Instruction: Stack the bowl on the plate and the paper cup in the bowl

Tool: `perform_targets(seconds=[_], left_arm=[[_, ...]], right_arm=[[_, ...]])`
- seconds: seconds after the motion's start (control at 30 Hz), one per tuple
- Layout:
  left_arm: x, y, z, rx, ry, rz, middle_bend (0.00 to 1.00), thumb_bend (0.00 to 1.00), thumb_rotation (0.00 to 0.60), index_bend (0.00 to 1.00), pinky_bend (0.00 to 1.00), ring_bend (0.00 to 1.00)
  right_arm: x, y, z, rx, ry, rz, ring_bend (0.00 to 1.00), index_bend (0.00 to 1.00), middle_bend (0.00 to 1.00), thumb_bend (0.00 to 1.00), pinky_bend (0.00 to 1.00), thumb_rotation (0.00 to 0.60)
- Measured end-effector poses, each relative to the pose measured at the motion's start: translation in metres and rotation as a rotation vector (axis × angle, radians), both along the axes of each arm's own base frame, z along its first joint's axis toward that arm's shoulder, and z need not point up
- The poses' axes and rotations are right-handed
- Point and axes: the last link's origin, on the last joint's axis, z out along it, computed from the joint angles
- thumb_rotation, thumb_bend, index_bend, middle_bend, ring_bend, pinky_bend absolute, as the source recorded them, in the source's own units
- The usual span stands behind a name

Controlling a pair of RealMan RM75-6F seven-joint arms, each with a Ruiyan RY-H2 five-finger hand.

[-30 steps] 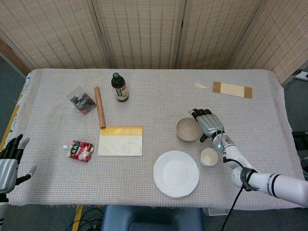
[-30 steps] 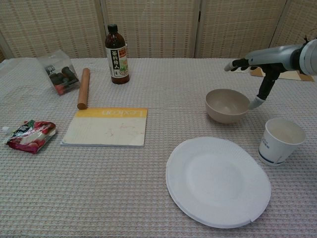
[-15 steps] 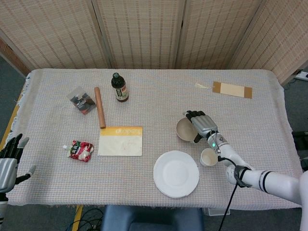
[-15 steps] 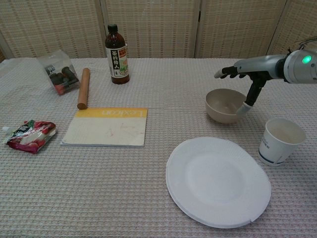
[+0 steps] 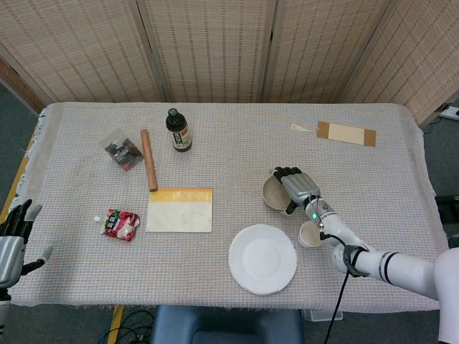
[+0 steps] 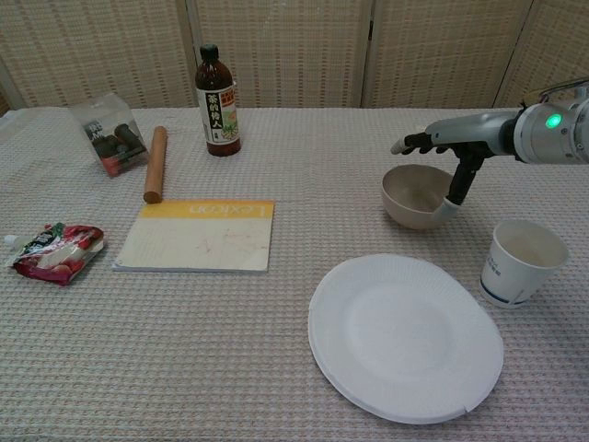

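The beige bowl (image 5: 275,193) (image 6: 412,195) stands on the cloth behind the white paper plate (image 5: 262,259) (image 6: 405,336). The paper cup (image 5: 310,234) (image 6: 520,262) stands upright to the right of the plate. My right hand (image 5: 297,186) (image 6: 451,147) hovers over the bowl's right side. Its fingers stretch out above the bowl and its thumb points down at the right rim. It holds nothing. My left hand (image 5: 13,240) hangs off the table's left edge with its fingers apart and empty; the chest view does not show it.
On the left half lie a yellow-edged notebook (image 5: 180,209) (image 6: 198,235), a wooden rolling pin (image 5: 148,160) (image 6: 155,164), a dark bottle (image 5: 178,130) (image 6: 217,90), a red snack packet (image 5: 120,224) (image 6: 55,250) and a clear bag (image 5: 122,149) (image 6: 109,133). A cardboard strip (image 5: 346,133) lies at the back right.
My right hand has slid left from beside the bowl to over it, and its thumb has come to the right rim. Bowl, cup and plate have not moved.
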Motion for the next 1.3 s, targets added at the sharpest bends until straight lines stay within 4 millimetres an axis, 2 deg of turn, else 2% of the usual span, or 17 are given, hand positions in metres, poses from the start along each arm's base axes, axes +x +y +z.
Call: perform_targets(seconds=[0.37, 0.47, 0.53, 0.63, 0.7, 1.0, 1.3], left_arm=[[-0.001, -0.001, 0.003, 0.005, -0.005, 0.005, 0.02, 0.31, 0.6, 0.06, 0.24, 0.0], [-0.001, -0.001, 0.003, 0.007, -0.004, 0.005, 0.02, 0.31, 0.6, 0.06, 0.24, 0.0], [-0.001, -0.001, 0.003, 0.007, -0.004, 0.004, 0.02, 0.31, 0.6, 0.06, 0.24, 0.0], [-0.001, -0.002, 0.002, 0.006, -0.003, 0.003, 0.02, 0.31, 0.6, 0.06, 0.24, 0.0], [-0.001, -0.002, 0.002, 0.006, -0.003, 0.002, 0.02, 0.31, 0.6, 0.06, 0.24, 0.0], [-0.001, -0.002, 0.001, 0.002, 0.002, 0.007, 0.02, 0.31, 0.6, 0.06, 0.24, 0.0], [0.0, -0.001, -0.002, -0.007, 0.008, 0.004, 0.02, 0.31, 0.6, 0.06, 0.24, 0.0]], right_arm=[[-0.006, -0.006, -0.012, 0.013, -0.014, -0.012, 0.0, 0.0, 0.0, 0.01, 0.01, 0.6], [-0.006, -0.007, -0.016, 0.014, -0.02, -0.009, 0.0, 0.0, 0.0, 0.07, 0.18, 0.6], [-0.007, -0.008, -0.019, 0.014, -0.024, -0.007, 0.0, 0.0, 0.0, 0.12, 0.33, 0.6], [-0.007, -0.009, -0.021, 0.013, -0.029, -0.004, 0.02, 0.0, 0.0, 0.18, 0.43, 0.6], [-0.007, -0.009, -0.022, 0.011, -0.035, -0.001, 0.05, 0.0, 0.0, 0.2, 0.46, 0.6], [0.004, -0.007, -0.015, -0.011, -0.067, 0.041, 0.08, 0.0, 0.0, 0.21, 0.47, 0.6], [0.037, 0.01, 0.0, 0.006, -0.139, 0.114, 0.08, 0.0, 0.0, 0.2, 0.47, 0.6]])
